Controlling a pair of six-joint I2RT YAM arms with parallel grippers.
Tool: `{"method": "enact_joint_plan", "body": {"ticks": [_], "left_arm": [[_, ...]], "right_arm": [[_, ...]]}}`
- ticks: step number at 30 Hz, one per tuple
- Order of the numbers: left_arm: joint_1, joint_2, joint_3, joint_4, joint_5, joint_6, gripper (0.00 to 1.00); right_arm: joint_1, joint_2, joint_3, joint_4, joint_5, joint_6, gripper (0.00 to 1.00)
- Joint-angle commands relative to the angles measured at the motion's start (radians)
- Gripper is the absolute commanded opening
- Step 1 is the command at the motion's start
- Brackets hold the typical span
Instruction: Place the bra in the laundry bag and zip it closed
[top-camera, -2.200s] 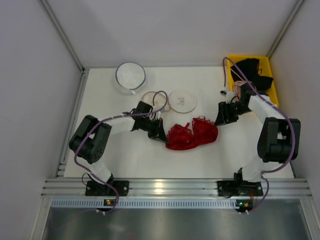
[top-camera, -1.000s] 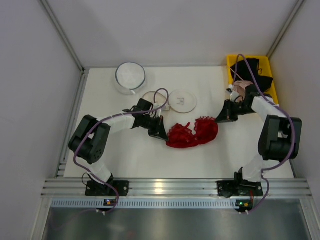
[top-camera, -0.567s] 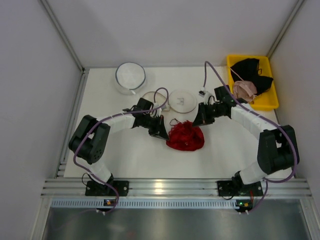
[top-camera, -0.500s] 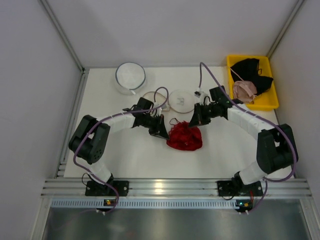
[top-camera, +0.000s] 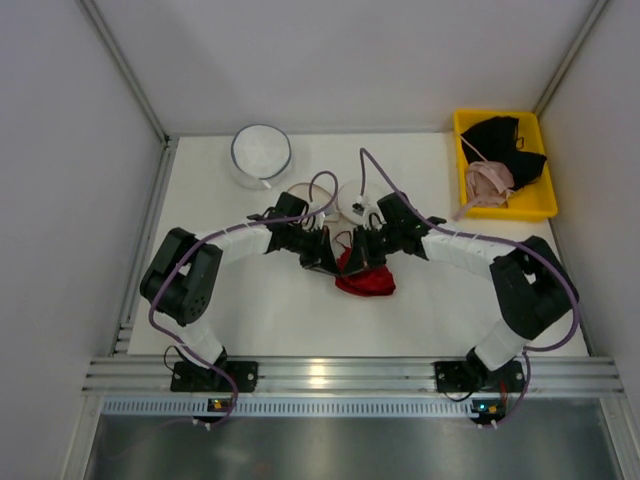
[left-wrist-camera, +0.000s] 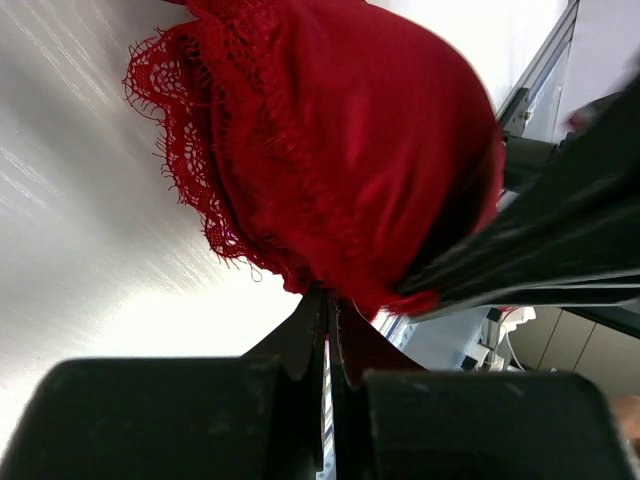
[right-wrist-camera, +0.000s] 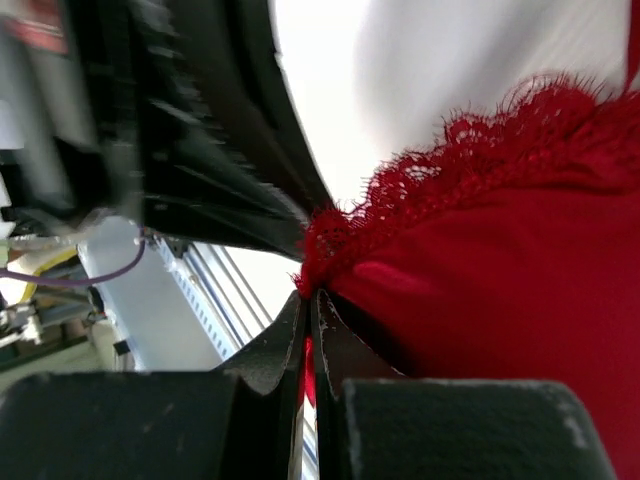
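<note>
The red lace bra (top-camera: 367, 279) lies bunched and folded in the middle of the table. My left gripper (top-camera: 331, 264) is shut on its left edge, lace pinched at the tips (left-wrist-camera: 330, 300) below the cup (left-wrist-camera: 350, 150). My right gripper (top-camera: 359, 261) is shut on the other edge, with red fabric (right-wrist-camera: 500, 280) between the closed jaws (right-wrist-camera: 311, 297), right beside the left gripper's dark body (right-wrist-camera: 200, 130). The laundry bag (top-camera: 351, 198), a flat white mesh disc, lies just behind the grippers, partly hidden by the right arm.
A second flat pale disc (top-camera: 299, 195) lies left of the laundry bag. A round mesh bag with a dark rim (top-camera: 261, 152) stands at the back left. A yellow bin (top-camera: 542, 207) at the back right holds a black garment (top-camera: 505, 140) and a pale pink bra (top-camera: 490, 180).
My right gripper has swept left across the table with the bra's right cup, folding it over onto the left cup. The left gripper has stayed where it was.
</note>
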Motion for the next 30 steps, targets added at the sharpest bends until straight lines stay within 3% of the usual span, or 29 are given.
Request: {"method": "enact_joint_plan", "body": {"ticks": [1,5,7,8,14,16,19,22,24,30], "left_arm": [[0.001,0.003,-0.013,0.046,0.013,-0.013,0.0],[0.007,-0.006,-0.042,0.045,0.009,0.01,0.0],[0.012,-0.014,-0.052,0.035,0.002,0.019,0.0],[0.013,-0.017,-0.059,0.028,0.0,0.033,0.0],[0.019,-0.028,-0.079,0.012,-0.004,0.065,0.0],[0.022,-0.026,-0.076,0.012,-0.004,0.068,0.0],[0.029,-0.016,-0.069,0.012,-0.001,0.074,0.0],[0.03,-0.006,-0.061,0.012,0.0,0.077,0.0],[0.03,0.001,-0.052,0.015,0.002,0.079,0.0],[0.03,0.007,-0.046,0.031,-0.001,0.062,0.03]], "right_arm": [[0.031,0.058,-0.042,0.145,-0.023,0.071,0.0],[0.04,0.114,-0.047,0.171,-0.058,0.057,0.02],[0.043,0.131,-0.015,0.176,-0.09,0.058,0.21],[0.041,0.134,0.008,0.157,-0.1,0.051,0.37],[-0.026,0.062,0.221,0.038,-0.224,-0.018,0.6],[-0.066,0.032,0.254,-0.05,-0.26,-0.05,0.6],[-0.167,0.007,0.236,-0.201,-0.264,-0.165,0.52],[-0.262,0.019,0.191,-0.344,-0.192,-0.351,0.35],[-0.301,0.036,0.153,-0.35,-0.166,-0.413,0.29],[-0.273,0.088,0.074,-0.225,-0.181,-0.351,0.3]]}}
